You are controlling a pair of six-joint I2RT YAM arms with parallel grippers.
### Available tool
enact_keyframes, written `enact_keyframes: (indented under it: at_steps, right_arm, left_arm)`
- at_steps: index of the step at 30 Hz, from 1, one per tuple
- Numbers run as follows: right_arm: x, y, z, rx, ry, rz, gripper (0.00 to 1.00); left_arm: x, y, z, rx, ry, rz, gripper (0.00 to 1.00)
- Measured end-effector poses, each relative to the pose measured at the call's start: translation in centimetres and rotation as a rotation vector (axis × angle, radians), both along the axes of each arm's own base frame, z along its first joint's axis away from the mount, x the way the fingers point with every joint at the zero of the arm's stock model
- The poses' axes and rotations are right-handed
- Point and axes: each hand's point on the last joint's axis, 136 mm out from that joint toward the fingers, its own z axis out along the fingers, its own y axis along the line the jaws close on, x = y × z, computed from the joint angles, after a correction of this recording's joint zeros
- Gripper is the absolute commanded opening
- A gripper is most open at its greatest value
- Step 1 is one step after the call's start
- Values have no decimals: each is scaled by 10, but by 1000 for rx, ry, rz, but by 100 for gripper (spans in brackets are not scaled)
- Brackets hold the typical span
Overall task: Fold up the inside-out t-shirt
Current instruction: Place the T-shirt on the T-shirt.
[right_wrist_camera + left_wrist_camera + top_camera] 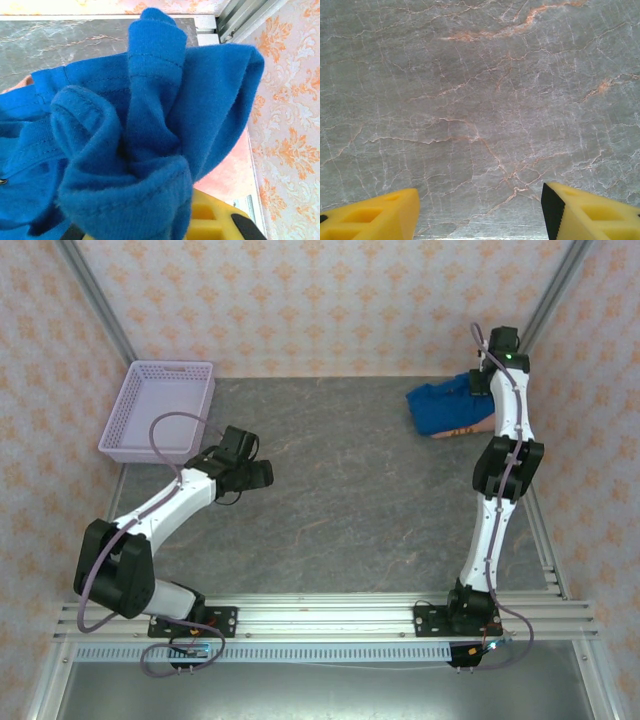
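The grey marbled table (350,500) spanned the cell, with a lavender basket (170,367) at its far left corner. The inside-out t-shirt (445,408) lay bunched at the far right corner, partly over a pink cloth (472,430). The right gripper (481,383) was clamped on a gathered fold of it. The left gripper (480,210) hung over the table, jaws well apart, holding nothing
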Motion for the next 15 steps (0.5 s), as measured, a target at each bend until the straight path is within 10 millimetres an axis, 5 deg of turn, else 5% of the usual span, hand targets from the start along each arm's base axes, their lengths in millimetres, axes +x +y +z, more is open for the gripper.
enact_keyframes:
  at_steps: [10, 15]
  right_arm:
    - [4, -24, -1, -35, -19, -30, 0]
    - [6, -40, -19, -52, 0, -48, 2]
  left_arm:
    - [1, -1, -9, 11, 34, -1, 67]
    - [2, -1, -13, 16, 46, -2, 67]
